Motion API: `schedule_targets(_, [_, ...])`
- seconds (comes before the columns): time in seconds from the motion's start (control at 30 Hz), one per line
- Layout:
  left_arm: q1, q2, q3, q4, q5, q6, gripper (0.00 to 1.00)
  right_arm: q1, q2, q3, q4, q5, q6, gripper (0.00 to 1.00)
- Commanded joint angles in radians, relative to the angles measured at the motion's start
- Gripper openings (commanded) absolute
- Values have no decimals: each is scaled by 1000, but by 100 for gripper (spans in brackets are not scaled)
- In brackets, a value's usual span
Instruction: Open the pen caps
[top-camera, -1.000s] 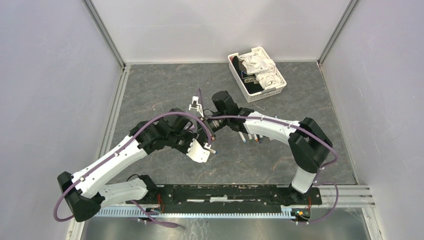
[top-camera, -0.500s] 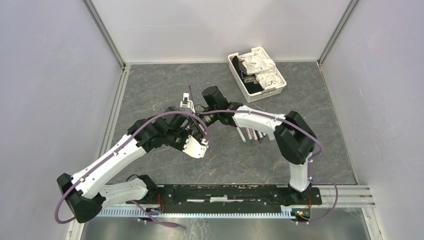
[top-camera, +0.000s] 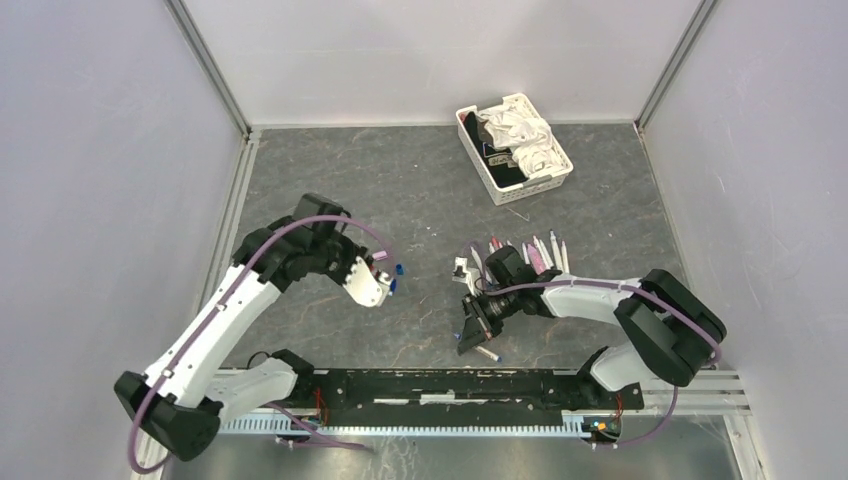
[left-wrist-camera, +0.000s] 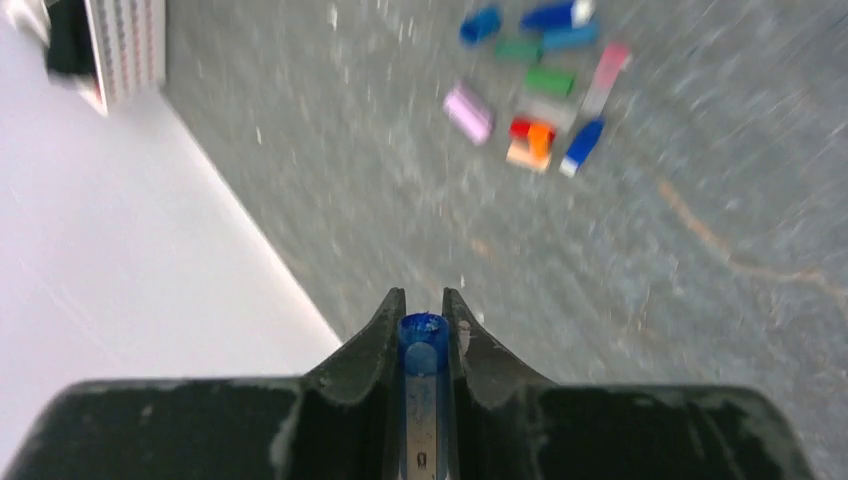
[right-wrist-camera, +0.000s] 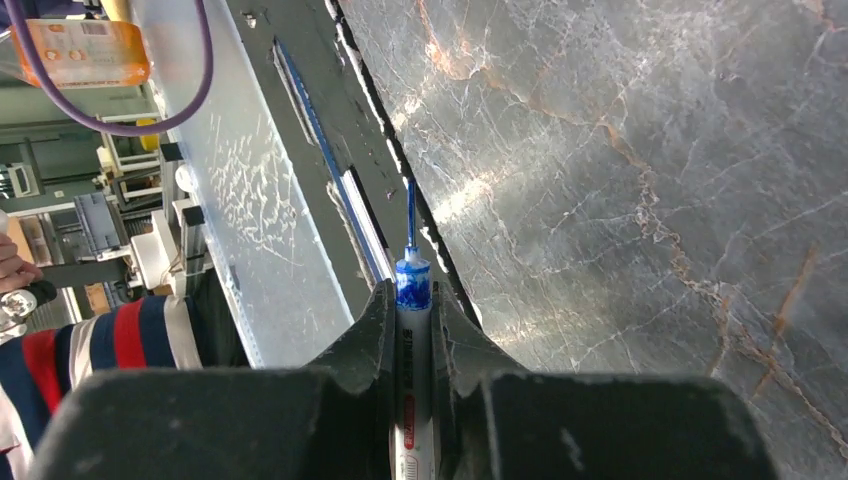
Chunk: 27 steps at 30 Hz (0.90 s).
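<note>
My left gripper (top-camera: 389, 279) is shut on a small blue pen cap (top-camera: 398, 269). In the left wrist view the cap (left-wrist-camera: 423, 335) sits upright between the jaws of that gripper (left-wrist-camera: 423, 303). My right gripper (top-camera: 473, 336) is shut on a white pen (top-camera: 487, 353) low over the table's near edge. In the right wrist view this gripper (right-wrist-camera: 412, 297) holds the barrel (right-wrist-camera: 412, 340), and the bare blue nib (right-wrist-camera: 410, 215) sticks out. Several other pens (top-camera: 528, 251) lie in a row right of centre. The left wrist view shows a blurred cluster of coloured caps and pens (left-wrist-camera: 535, 95).
A white basket of cloth (top-camera: 513, 147) stands at the back right and also shows in the left wrist view (left-wrist-camera: 120, 50). The black base rail (top-camera: 450, 385) runs along the near edge. A striped sleeve (right-wrist-camera: 90, 350) shows beyond the table edge.
The two grippers, close together at the centre before, have pulled apart. The left went left with the blue cap. The right swung to the near edge with the uncapped pen.
</note>
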Motion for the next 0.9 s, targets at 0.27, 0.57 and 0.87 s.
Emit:
schedule_targets(0.27, [-197,152,75,5,56,-382,2,-117,-16,198,-132,154,-168,0])
schedule_targets(0.57, [-213,328,-21,195,118,-634,13,-236,-70,235,-72,753,-117,0])
schedule_targets(0.87, [-236,489,-48,335,81,-711,27,-227,144,336,58,859,-64,0])
